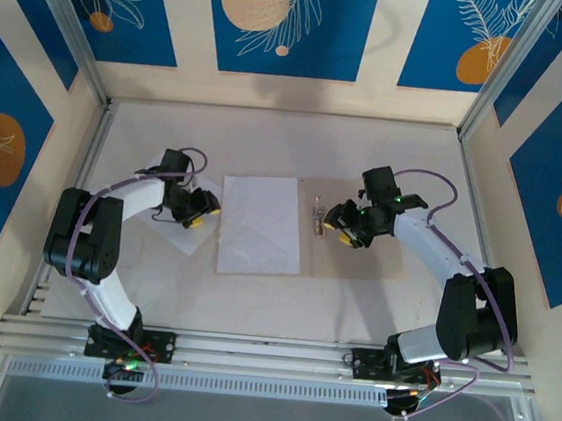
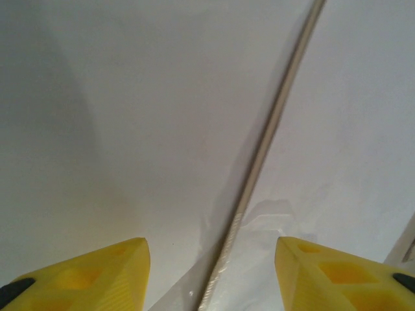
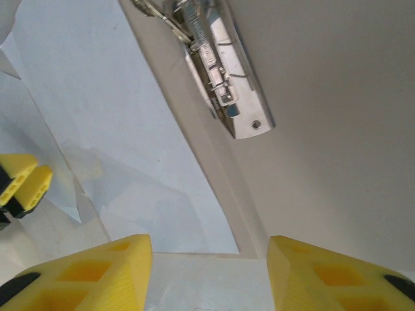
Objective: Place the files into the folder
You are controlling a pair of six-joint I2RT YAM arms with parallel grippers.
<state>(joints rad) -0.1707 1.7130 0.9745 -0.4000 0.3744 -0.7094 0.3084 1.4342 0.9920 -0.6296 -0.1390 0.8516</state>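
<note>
Presently, both grippers are open: thin white paper sheet [image 1: 189,241] below left end effector [image 1: 203,212], tan card folder [image 1: 376,266] below right end effector [image 1: 337,229].

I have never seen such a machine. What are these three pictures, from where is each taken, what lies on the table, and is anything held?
It is a robot with two arms fixed at the near edge of the table. The wide picture looks down from above; the left gripper and the right gripper each have two yellow fingers. The other two pictures come from a camera on each wrist, so its own fingers appear at the bottom. On the table lie an open tan folder with a metal clip and white sheets beside the clip. Both grippers are open and hold nothing.
</note>
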